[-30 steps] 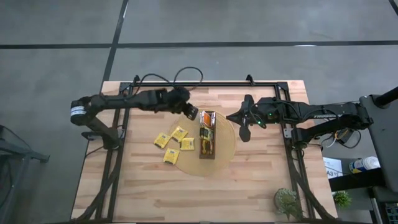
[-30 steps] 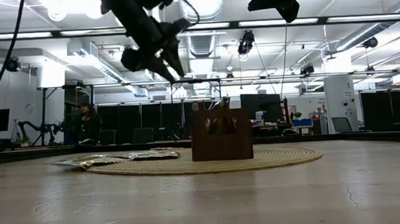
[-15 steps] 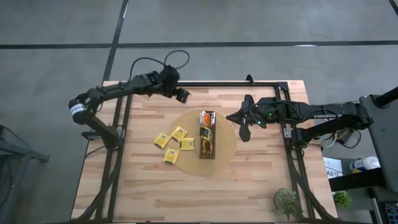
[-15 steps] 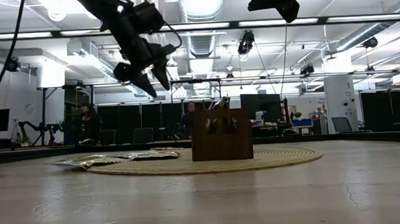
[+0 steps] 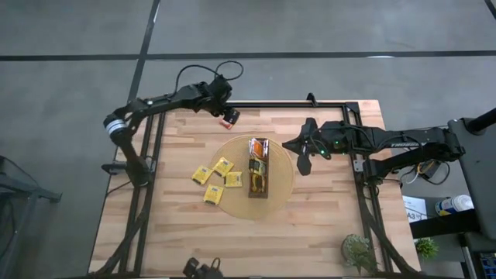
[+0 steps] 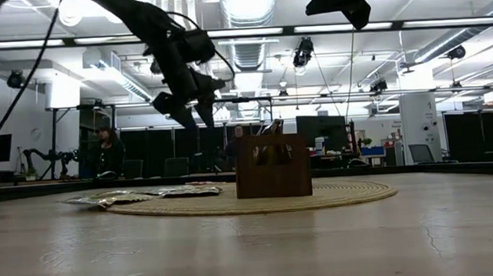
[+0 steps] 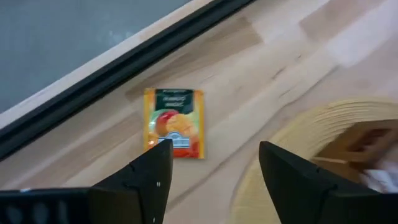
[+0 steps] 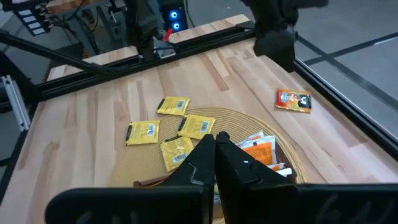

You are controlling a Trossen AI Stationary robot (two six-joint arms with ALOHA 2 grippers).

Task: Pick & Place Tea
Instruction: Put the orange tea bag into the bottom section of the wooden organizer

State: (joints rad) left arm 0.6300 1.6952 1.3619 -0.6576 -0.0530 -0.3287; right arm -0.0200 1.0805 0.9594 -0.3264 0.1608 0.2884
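Left gripper (image 7: 211, 177): jaws wide, empty, above far table edge | Right gripper (image 8: 214, 152): closed, idle | Orange sachet (image 7: 175, 122): flat on wood beside mat (image 7: 292, 143), likely light, thin, flimsy, slick | Grip: pinch one raised edge

From my station I see a grey concrete floor (image 5: 310, 27) crossed by dark seams, filling the upper frame. Across the low view, long ceiling light strips (image 6: 241, 33) glow over dark desks and monitors (image 6: 322, 134), a person (image 6: 109, 149) seated at left.
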